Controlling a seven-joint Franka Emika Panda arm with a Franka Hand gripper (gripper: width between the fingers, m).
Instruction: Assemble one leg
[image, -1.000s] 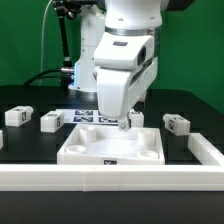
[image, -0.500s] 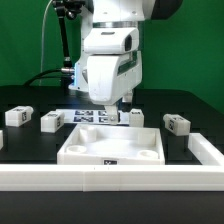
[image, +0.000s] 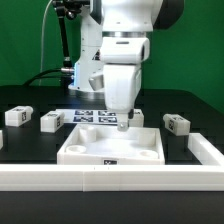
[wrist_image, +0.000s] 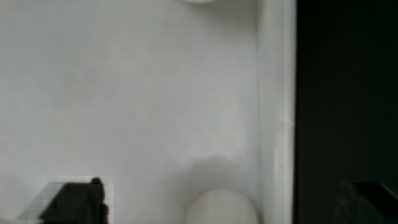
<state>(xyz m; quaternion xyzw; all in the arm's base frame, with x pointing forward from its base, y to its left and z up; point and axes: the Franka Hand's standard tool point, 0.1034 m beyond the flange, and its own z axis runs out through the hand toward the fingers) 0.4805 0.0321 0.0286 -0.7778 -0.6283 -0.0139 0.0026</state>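
My gripper (image: 124, 121) hangs low over the far right corner of the large white tray-like piece (image: 100, 152). In the wrist view the gripper (wrist_image: 221, 203) has its dark fingers (wrist_image: 73, 203) far apart, one over the tray's white surface (wrist_image: 143, 100) and one over the black table beyond its wall, with a pale rounded shape between them; I cannot tell what that shape is. Small white tagged legs stand on the black table: two at the exterior view's left (image: 17, 116) (image: 50, 121), one at its right (image: 177, 124), and one just behind the gripper (image: 139, 117).
The marker board (image: 92, 116) lies behind the tray. A white rail (image: 110, 181) runs along the front of the table and a white bar (image: 208, 148) runs along the exterior view's right. The arm's base and cables stand at the back.
The wrist has turned about its upright axis. The gripper stays over the tray's far right corner. The loose legs have not moved.
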